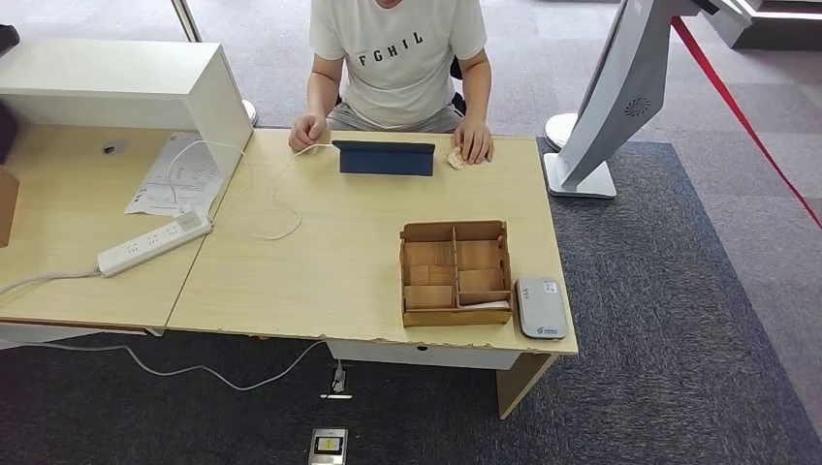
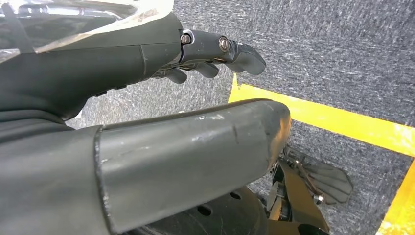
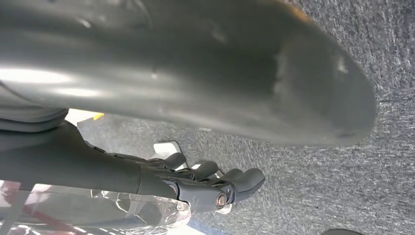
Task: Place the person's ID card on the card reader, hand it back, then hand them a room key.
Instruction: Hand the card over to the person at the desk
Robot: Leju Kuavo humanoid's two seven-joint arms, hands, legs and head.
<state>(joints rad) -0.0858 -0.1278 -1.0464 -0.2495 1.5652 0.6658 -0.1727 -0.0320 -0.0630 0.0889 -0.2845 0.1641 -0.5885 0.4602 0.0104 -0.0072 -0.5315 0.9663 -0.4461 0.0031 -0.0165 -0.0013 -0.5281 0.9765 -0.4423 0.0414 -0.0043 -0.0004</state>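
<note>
Both arms hang over the carpet, left hand [image 2: 205,58] and right hand [image 3: 205,183] released, empty; the person's hand [image 1: 473,143] holds the card [image 1: 454,159] at the far edge, ready to offer.

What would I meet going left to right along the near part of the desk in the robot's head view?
White power strip → white cable loop → wooden compartment box → grey card reader.

office/reception desk | wood desk [image 1: 320,262] | grey carpet [image 1: 679,320] | kiosk stand [image 1: 611,107] | power strip [image 1: 153,242]
</note>
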